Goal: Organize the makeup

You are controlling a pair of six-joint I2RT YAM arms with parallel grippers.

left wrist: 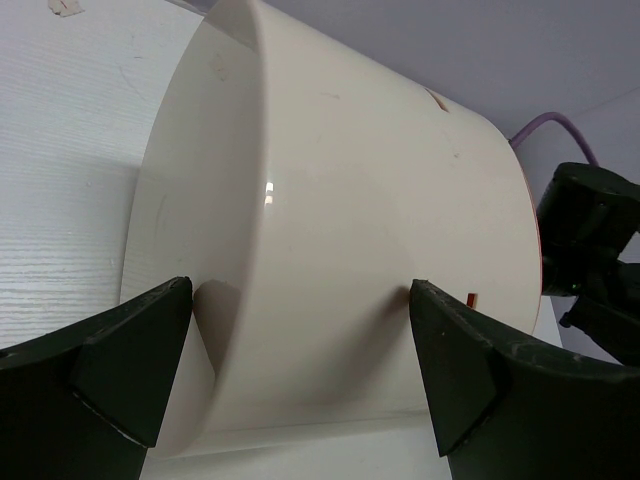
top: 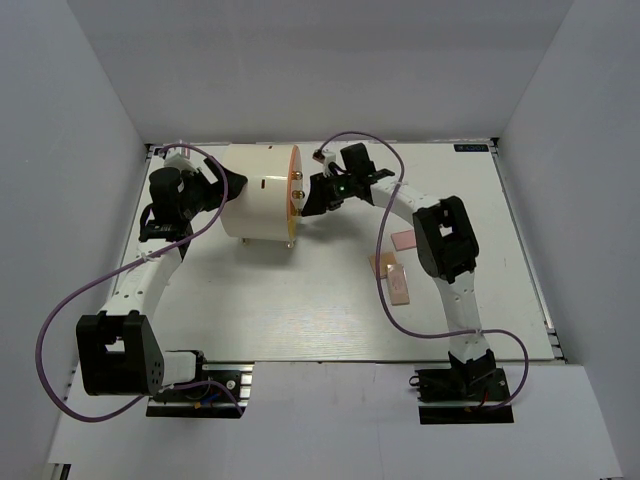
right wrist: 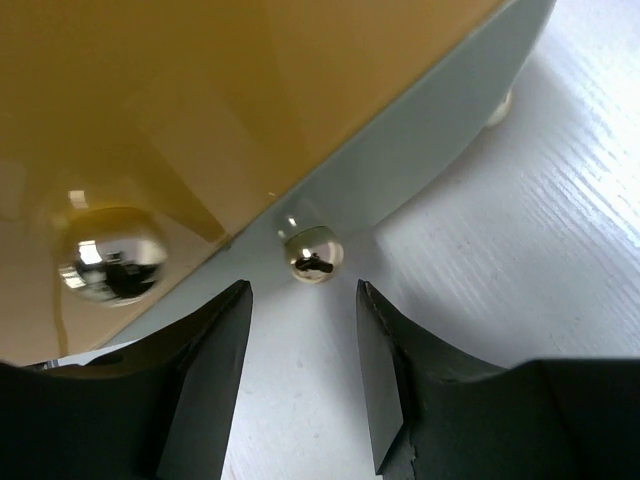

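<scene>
The large cream cylinder is seen lying on its side at the far part of the white desk, orange front turned to the right. The left end effector is spread wide against the cylinder's curved wall at its rear end. The cylinder is broader than the gap between the fingers, so nothing is held. The right end effector is parted to a middling gap at the orange front. A small gold ball knob is framed just beyond its tips and is not pinched. A larger gold knob is seen to the left of it. The makeup is found right of centre: a pink square piece and two beige rectangular pieces lie flat beside the right arm, well apart from both end effectors.
</scene>
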